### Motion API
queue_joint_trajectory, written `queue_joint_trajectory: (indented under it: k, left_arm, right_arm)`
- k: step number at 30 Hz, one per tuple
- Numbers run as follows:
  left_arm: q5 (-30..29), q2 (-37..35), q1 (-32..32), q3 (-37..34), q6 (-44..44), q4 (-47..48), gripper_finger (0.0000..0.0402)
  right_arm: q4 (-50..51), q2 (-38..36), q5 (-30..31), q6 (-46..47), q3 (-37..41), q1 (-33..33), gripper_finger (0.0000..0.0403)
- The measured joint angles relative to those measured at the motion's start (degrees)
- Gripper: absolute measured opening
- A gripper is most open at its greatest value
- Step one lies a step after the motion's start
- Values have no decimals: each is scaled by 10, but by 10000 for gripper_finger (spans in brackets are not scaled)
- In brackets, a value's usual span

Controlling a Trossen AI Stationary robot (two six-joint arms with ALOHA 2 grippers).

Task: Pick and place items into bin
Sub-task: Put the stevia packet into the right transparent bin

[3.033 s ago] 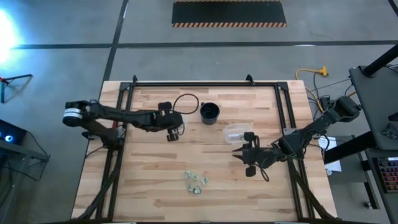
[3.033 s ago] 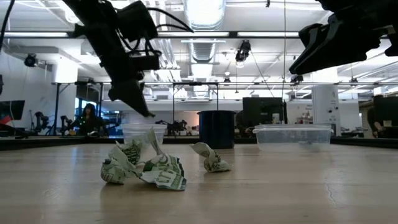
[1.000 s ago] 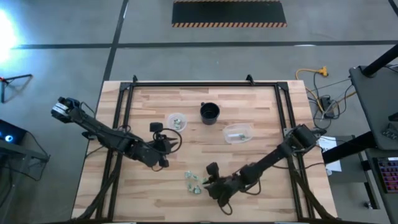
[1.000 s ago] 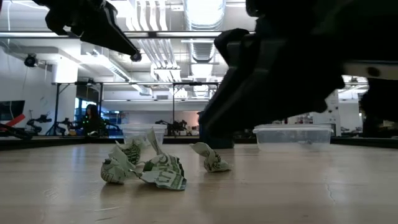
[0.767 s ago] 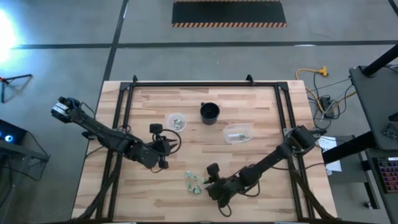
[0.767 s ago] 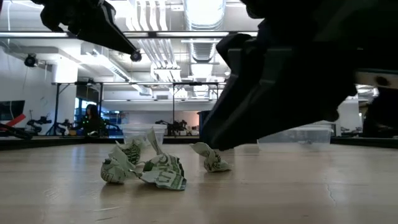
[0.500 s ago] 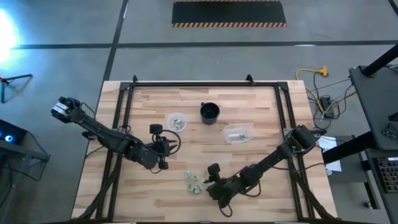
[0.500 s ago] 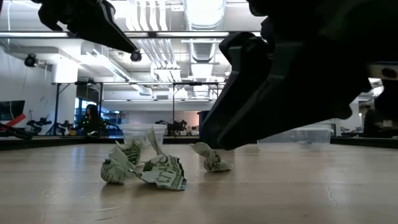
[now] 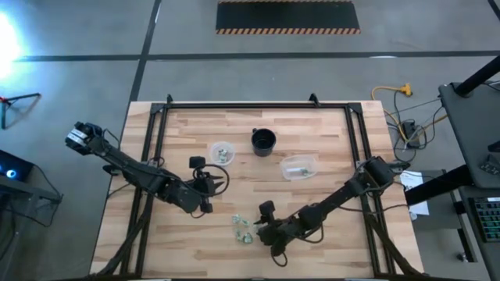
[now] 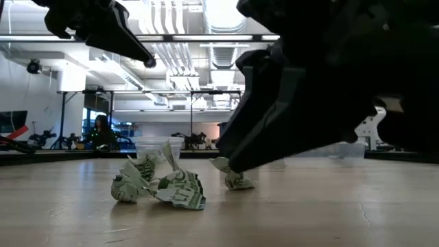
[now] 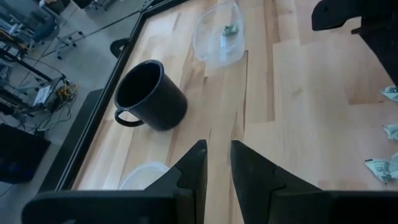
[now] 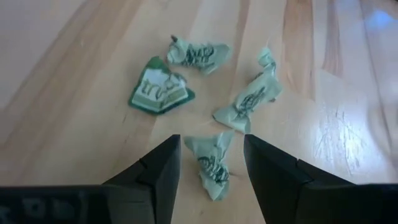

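My right tool point(image 12: 210, 155) hangs partly open and empty over the desk point(image 9: 328, 148), one crumpled wrapper point(image 12: 211, 158) lying between its fingers, long axis roughly along them; my left tool point(image 9: 205, 204) waits nearby, holding nothing.

Both arms were dark, slim and multi-jointed, built of matte black links. The left arm point(image 9: 133, 172) carried a pale grey-white band at its far base joint, and a thin black cable looped beside its wrist. The right arm point(image 9: 336, 200) was black throughout. Each tool ended in two flat, tapering black fingers point(image 12: 165, 168).
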State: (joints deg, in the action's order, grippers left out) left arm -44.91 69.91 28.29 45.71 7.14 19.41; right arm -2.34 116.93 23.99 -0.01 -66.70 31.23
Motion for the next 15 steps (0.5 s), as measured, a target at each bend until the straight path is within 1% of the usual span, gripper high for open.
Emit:
queue_joint_trajectory:
  k: [7,15]
  left_arm:
    - [0,0,0,0,-2,-4,54]
    - [0,1,0,0,-5,-5,54]
  right_arm:
    - [-1,0,-1,3,1,-7,168]
    - [-1,9,-7,5,0,-7,151]
